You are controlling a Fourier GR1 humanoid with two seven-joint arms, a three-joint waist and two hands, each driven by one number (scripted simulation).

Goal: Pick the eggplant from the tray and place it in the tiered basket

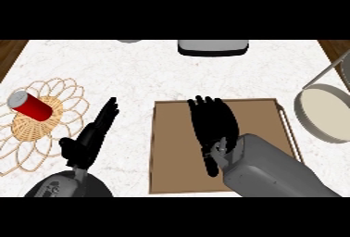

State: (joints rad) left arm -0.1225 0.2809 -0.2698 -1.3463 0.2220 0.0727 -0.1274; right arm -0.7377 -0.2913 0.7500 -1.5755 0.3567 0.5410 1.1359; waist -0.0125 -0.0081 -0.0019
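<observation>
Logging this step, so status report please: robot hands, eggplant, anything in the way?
Left robot hand open, left of tray. Right robot hand open, flat over tray. Eggplant not visible, possibly under it. Nothing seen between tray and tiered basket.

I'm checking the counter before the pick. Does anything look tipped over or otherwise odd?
The red can stands upright on the woven mat, not tipped over. No eggplant shows on the tray; the right hand is over it and may hide it. Nothing looks spilled.
</observation>
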